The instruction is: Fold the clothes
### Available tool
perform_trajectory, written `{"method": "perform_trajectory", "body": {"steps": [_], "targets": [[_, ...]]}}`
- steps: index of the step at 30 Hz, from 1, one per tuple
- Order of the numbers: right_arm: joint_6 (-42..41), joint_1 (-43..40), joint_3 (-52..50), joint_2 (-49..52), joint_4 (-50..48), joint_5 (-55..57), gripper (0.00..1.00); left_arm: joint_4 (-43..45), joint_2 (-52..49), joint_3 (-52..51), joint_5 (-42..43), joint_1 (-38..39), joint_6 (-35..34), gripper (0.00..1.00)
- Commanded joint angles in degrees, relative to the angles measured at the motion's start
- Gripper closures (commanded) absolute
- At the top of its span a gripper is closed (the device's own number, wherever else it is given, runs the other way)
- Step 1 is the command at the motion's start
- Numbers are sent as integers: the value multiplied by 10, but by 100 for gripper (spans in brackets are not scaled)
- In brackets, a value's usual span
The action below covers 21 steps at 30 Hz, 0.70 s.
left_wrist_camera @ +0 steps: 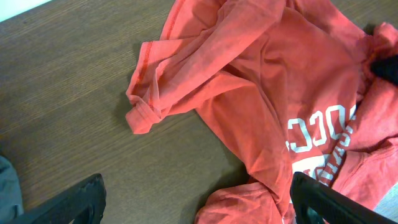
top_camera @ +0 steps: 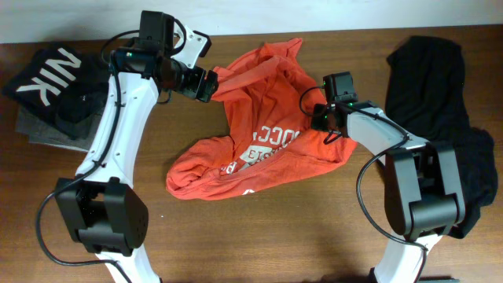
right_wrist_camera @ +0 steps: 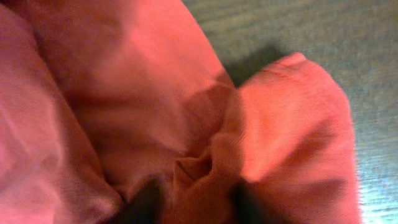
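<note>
Because the right gripper [top_camera: 321,122] pinches only a bunched fold at the right edge of the red-orange T-shirt [top_camera: 259,149], crumpled at frame centre, lifting may drag several layers or slip; the left gripper [top_camera: 208,85] hovers wide open, empty, near its upper-left sleeve.

On the brown wood-grain table [top_camera: 259,244], near the middle, a rumpled red-orange T-shirt [top_camera: 267,149] spread loosely, white lettering partly showing, one sleeve stretched toward the far edge. At the right end, apart from it, a large black garment [top_camera: 440,86] heaped and reaching toward the near edge. At the far left corner, a black top [top_camera: 55,82] with white letters "NIK", lying upon a grey garment [top_camera: 35,130].
</note>
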State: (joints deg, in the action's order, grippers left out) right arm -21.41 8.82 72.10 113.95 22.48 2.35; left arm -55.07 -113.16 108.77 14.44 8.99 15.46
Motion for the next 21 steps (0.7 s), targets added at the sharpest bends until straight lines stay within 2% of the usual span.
{"method": "perform_trajectory", "body": {"steps": [1, 4, 5, 15, 21], "targets": [[-21, 1, 4, 2, 16, 15, 96, -1, -4, 8, -7, 4, 9, 9], [-20, 1, 30, -17, 74, 35, 96, -1, -4, 8, -7, 4, 9, 11], [-20, 1, 40, -27, 93, 38, 96, -1, -4, 8, -7, 4, 8, 16], [73, 2, 286, -156, 386, 11, 96, -17, 41, 24, -8, 3, 3, 18], [88, 2, 386, -177, 480, 11, 96, -38, 86, 24, -6, 5, 3, 18]]}}
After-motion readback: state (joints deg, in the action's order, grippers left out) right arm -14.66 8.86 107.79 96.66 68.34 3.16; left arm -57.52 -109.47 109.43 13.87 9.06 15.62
